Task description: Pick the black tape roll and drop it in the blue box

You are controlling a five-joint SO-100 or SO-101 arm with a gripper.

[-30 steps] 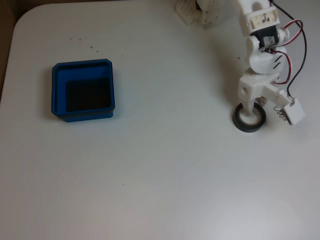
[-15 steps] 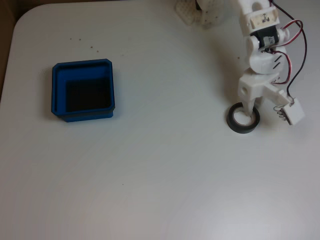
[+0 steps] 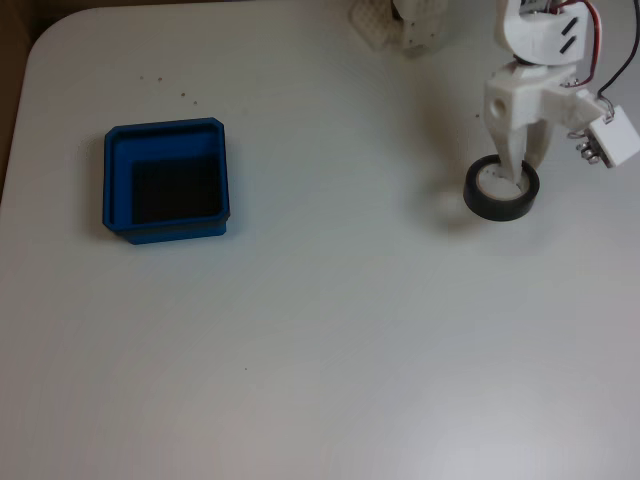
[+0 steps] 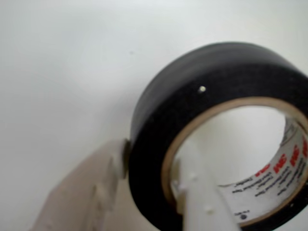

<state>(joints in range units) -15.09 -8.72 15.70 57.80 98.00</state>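
Black, matte vinyl wound on a pale card core with red print inside: the black tape roll [image 4: 192,106], a stiff ring, judged light, rigid enough not to crush, smooth on the outer face and likely a bit slippery. Best taken through the wall, one finger inside the core and one outside. Clamped exactly so in the wrist view: gripper [image 4: 149,192] closed on the ring's wall, one pale plastic finger against the outer band at about 8 o'clock, the other inside the core. Seen in the fixed view hanging from the gripper [image 3: 516,170] at roughly 2 o'clock of the frame, apparently just off the white, smooth table [image 3: 330,350], with a soft shadow beside it. Well apart, at 9 o'clock: the blue box [image 3: 116,180], glossy hard plastic, thick-rimmed, corners clipped, floor dark.
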